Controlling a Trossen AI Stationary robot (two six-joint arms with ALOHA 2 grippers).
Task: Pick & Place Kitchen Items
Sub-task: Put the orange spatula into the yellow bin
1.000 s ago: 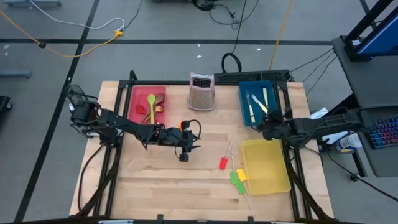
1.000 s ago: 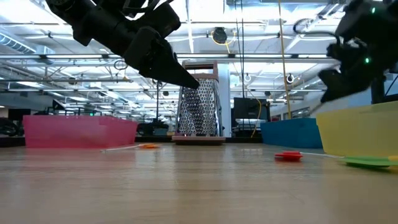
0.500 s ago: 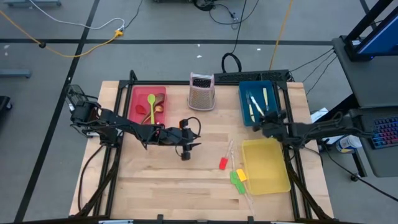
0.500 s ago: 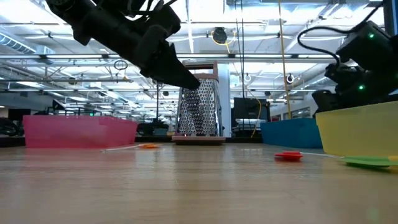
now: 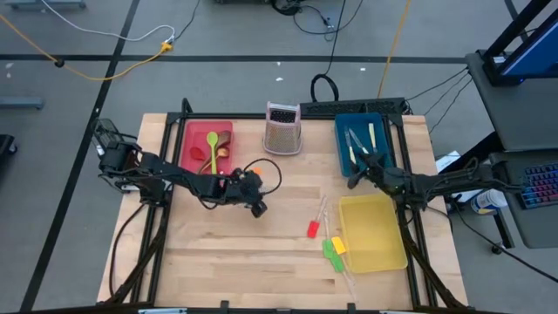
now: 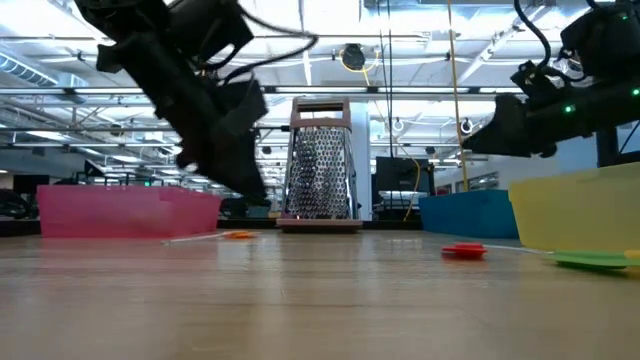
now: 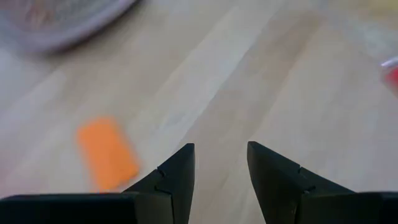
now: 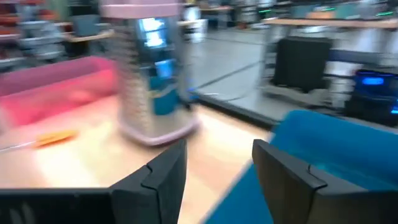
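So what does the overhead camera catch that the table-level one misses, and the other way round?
Only the overhead view shows inside the trays: spoons in the red tray, knives in the blue tray, nothing in the yellow tray. Only the table-level view shows both hands hanging above the wood, not touching it, and the room behind. Both show the grater, the red spatula, the green spatula, the left hand and the right hand.
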